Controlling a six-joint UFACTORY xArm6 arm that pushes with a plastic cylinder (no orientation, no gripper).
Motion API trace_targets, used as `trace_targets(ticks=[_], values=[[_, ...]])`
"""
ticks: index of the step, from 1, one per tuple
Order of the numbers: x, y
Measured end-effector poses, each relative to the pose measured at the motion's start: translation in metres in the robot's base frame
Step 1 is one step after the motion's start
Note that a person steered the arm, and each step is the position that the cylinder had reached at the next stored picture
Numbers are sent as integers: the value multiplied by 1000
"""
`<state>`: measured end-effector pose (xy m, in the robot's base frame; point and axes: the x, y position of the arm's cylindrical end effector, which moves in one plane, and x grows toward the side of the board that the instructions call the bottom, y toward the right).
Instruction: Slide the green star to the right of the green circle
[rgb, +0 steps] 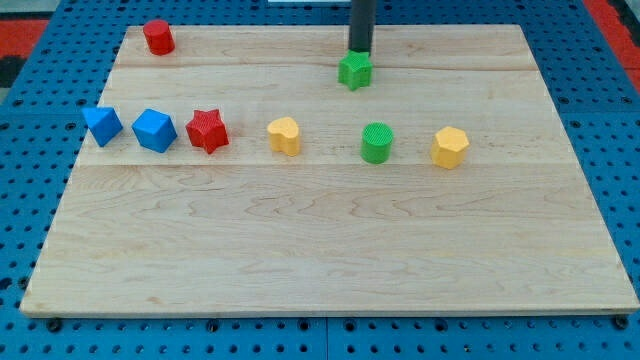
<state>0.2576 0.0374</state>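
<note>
The green star (354, 71) sits near the view's top, a little right of centre. My tip (359, 52) is right behind it, at its top edge, touching or nearly touching it. The green circle (377, 143) stands below the star, slightly to its right, in the middle row of blocks. A yellow hexagon (450, 147) stands just right of the green circle.
A yellow heart (285, 135), red star (208, 130), blue cube-like block (154, 130) and blue triangle (102, 125) line the middle row leftward. A red cylinder (158, 37) sits at the top left. The wooden board (320, 260) ends on a blue pegboard.
</note>
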Motion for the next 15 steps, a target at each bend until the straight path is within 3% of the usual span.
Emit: trace_targets(ticks=[2, 4, 5, 6, 7, 8, 9, 11, 12, 14, 15], values=[[30, -67], [65, 66], [61, 42], [20, -6], [-6, 16], [9, 83], [67, 88], [47, 20], [71, -14], [98, 87], [134, 125]])
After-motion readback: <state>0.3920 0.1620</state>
